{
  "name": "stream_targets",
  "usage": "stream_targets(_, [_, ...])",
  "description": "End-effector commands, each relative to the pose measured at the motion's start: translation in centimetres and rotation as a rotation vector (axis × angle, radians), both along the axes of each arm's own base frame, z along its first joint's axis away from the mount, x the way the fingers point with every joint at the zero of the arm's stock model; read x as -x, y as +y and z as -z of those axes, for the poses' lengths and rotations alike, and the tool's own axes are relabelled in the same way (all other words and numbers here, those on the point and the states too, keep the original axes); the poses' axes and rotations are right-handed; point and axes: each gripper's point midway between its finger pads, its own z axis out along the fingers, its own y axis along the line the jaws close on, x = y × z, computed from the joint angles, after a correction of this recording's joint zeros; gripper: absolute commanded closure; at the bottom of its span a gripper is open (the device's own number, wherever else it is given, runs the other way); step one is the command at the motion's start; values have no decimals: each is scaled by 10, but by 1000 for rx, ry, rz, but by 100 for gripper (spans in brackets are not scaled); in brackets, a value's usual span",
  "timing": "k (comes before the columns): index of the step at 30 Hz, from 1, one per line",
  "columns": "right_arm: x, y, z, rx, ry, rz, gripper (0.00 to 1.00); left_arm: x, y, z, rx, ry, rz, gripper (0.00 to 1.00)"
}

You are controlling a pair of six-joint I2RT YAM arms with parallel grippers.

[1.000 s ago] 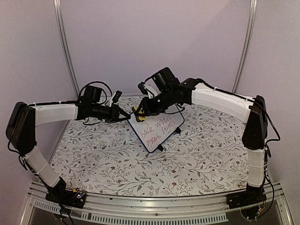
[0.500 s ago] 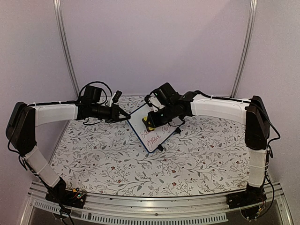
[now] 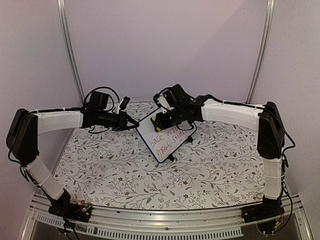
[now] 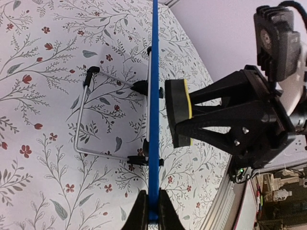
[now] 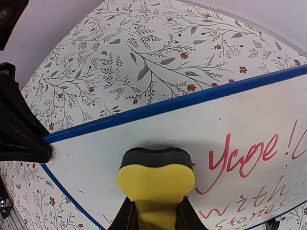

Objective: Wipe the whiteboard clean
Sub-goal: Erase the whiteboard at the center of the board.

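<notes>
The whiteboard (image 3: 169, 136) stands propped on the floral table (image 3: 125, 175), toward twelve o'clock. The left gripper (image 4: 149, 212) is clamped on its nine o'clock edge; the right gripper (image 3: 162, 120) pinches a yellow sponge (image 5: 156, 181) beside its face.

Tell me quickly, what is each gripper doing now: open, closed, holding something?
Left gripper: closed, holding the whiteboard by its edge.
Right gripper: closed, holding the yellow eraser.
</notes>
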Motion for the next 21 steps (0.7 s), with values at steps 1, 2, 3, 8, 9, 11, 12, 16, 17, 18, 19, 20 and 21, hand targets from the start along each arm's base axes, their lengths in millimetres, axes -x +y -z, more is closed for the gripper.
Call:
stream_targets(1, [-20, -5, 1, 12, -43, 35, 85, -3, -4, -13, 1, -47, 6, 94])
stream_targets(2, [-21, -5, 3, 16, -44, 35, 85, -3, -4, -13, 0, -47, 6, 94])
stream_targets(3, [-20, -5, 4, 19, -43, 32, 85, -3, -4, -13, 2, -46, 6, 94])
stream_targets(8, [-17, -5, 5, 11, -27, 22, 85, -2, -5, -19, 9, -58, 11, 94])
stream_targets(9, [-16, -5, 5, 11, -26, 21, 85, -1, -4, -20, 9, -61, 10, 94])
stream_targets(11, [-16, -6, 8, 13, -22, 24, 85, -2, -4, -21, 7, -68, 6, 94])
stream_targets(12, [-16, -7, 9, 18, -22, 29, 85, -2, -3, -21, 6, -68, 4, 94])
stream_targets(16, [-15, -11, 21, 39, -6, 31, 84, 0, -6, -20, 19, -52, 18, 94])
stream_targets(17, [-13, -12, 25, 44, 1, 30, 85, 1, -7, -19, 23, -49, 22, 94])
stream_targets(18, [-12, -13, 29, 51, 8, 29, 84, 1, -7, -19, 23, -49, 21, 94])
stream_targets(19, [-11, -14, 33, 58, 14, 28, 84, 1, -7, -19, 23, -48, 21, 94])
stream_targets(20, [-9, -16, 37, 64, 23, 28, 85, 1, -7, -20, 23, -50, 23, 94])
stream_targets(21, [-7, -18, 42, 74, 30, 28, 85, 1, -7, -19, 23, -49, 22, 94])
